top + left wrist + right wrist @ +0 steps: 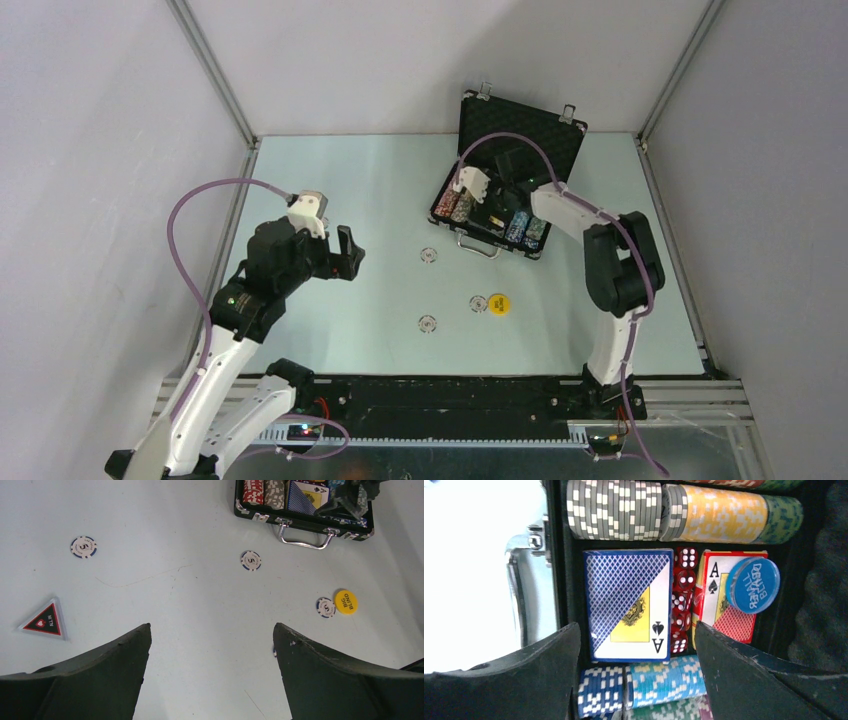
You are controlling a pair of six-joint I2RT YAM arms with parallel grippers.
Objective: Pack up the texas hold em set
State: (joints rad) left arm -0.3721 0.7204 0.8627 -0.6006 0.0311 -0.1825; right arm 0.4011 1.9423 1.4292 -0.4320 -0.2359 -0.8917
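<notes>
- briefcase: lies open on the table, lid raised, silver handle on the side facing the arms.
- inside the briefcase: grey chips and yellow chips in rows along one side, blue chips along the other.
- between those rows: a blue-backed card deck, a line of red dice just beside it, then a red-backed deck with the ace of spades showing.
- blue disc: rests on the red-backed deck in the briefcase, lettered SMALL BLIND.
- right gripper: hovers over the middle of the briefcase, above the blue-backed card deck, fingers spread wide, nothing between them.
- left gripper: hangs well apart from the briefcase, off its handle side, fingers spread wide and empty over bare table.
- outside the briefcase: one loose chip near the handle, a second chip farther out.
- yellow disc: lies just beside that second chip, lettered BIG BLIND.
- another chip: lies flat, well apart from the briefcase.
- triangular piece: lies flat, farthest from the briefcase, lettered ALL IN.
</notes>
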